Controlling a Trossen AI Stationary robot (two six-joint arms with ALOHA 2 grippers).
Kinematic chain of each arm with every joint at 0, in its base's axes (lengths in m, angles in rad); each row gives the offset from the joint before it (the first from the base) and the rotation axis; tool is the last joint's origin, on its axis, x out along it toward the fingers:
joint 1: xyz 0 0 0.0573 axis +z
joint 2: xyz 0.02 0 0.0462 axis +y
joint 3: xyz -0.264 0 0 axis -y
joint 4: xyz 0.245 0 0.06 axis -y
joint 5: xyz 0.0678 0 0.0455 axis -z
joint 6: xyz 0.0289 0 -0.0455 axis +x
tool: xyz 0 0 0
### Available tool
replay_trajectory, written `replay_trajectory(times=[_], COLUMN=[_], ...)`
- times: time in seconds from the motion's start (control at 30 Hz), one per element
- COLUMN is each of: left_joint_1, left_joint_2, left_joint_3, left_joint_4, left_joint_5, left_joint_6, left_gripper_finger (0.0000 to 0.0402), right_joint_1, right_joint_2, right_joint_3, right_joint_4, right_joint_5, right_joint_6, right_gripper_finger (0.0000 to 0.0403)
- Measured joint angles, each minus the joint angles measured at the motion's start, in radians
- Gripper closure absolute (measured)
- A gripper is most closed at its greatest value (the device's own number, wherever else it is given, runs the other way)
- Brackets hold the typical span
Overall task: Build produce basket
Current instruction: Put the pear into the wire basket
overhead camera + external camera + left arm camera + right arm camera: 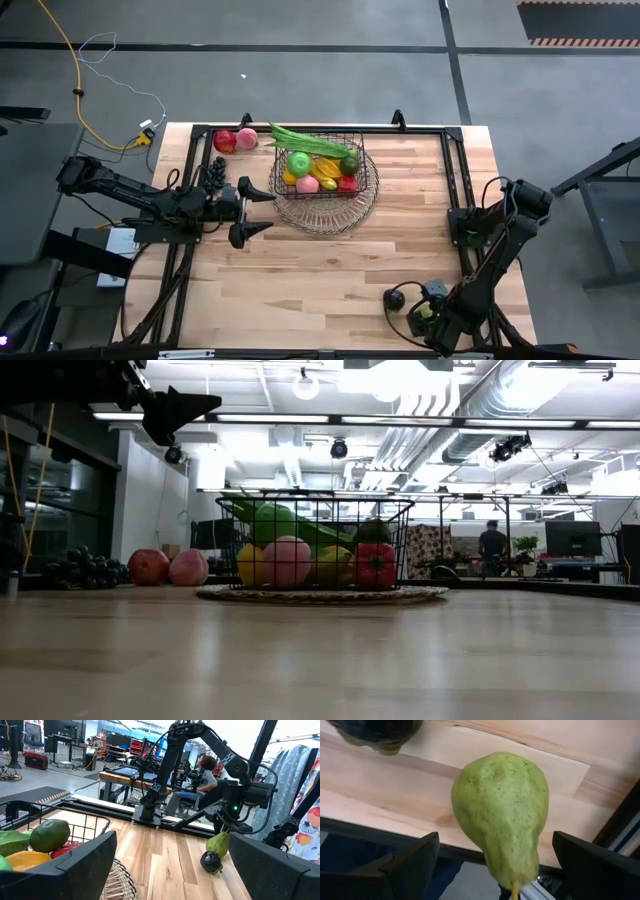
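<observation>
The right gripper (428,312) sits at about five o'clock on the table, near the front edge, with its two fingers spread wide apart. A green pear (502,817) stands between those fingers in the right wrist view, filling the gap without either finger clearly pressing on it; whether it is touched cannot be told. Just beside the pear, toward nine o'clock, lies a small dark round fruit (396,298) on the bare wood.

The left gripper (258,211) hovers at about nine o'clock from the table's middle, above the wood, with its fingers also wide apart and nothing between them. It points toward three o'clock, at the basket (322,141), which is just beside its fingertips. In the low view this gripper hangs well above the table top.

The basket stands at about twelve o'clock, on a round woven mat wider than itself. Inside it lie a green apple (299,164), a pink fruit (308,184), a red piece (347,183), yellow pieces (327,168), a dark green round fruit (349,163) and long green pods (305,140) that stick out over the rim toward ten o'clock.

Outside the basket, toward ten o'clock, a red apple (225,141) and a pink peach (247,139) lie touching each other near the table's back edge. A bunch of dark grapes (215,172) lies just below them, near the left arm.

Beyond the table, a person (491,544) stands far off in the room.
</observation>
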Motion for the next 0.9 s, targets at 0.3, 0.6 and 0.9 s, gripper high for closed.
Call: replay_trajectory(times=[0.3, 0.6, 0.9], left_joint_1=[0.0, 0.0, 0.0], left_joint_2=[0.0, 0.0, 0.0], left_joint_3=[0.0, 0.0, 0.0], left_joint_4=[-0.001, -0.001, -0.001], left_joint_5=[0.0, 0.0, 0.0], left_joint_6=[0.0, -0.001, -0.002], left_gripper_finger=[0.0033, 0.0033, 0.0033], right_joint_1=[-0.001, -0.001, -0.001], right_joint_2=[0.079, 0.114, 0.114], right_joint_3=[0.0, 0.0, 0.0], right_joint_4=[0.026, 0.001, -0.004], right_joint_5=[-0.018, 0.011, 0.021], right_joint_6=[-0.007, -0.023, -0.033], right_gripper_finger=[0.0024, 0.0024, 0.0043])
